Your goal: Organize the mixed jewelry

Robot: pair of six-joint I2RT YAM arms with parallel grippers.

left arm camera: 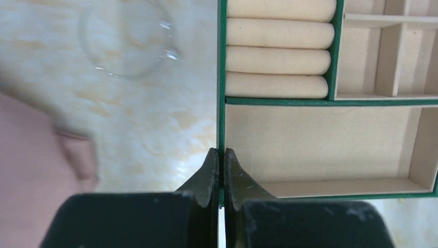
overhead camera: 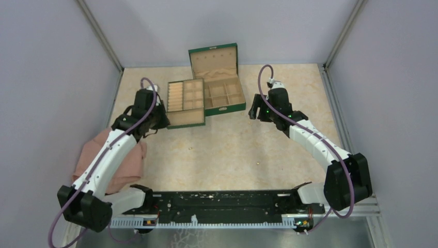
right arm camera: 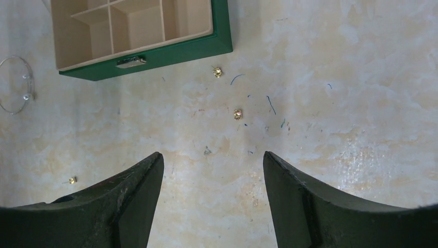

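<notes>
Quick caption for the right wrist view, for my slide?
Open right claw hovers over small gold studs scattered on the table, green jewelry box beyond.

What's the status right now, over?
Left fingers shut at the tray's green rim. Right fingers open above loose gold studs. Path to them clear.

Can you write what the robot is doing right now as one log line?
left tool: shut at tray rim | right tool: open, holding nothing | gold studs: loose on table
</notes>
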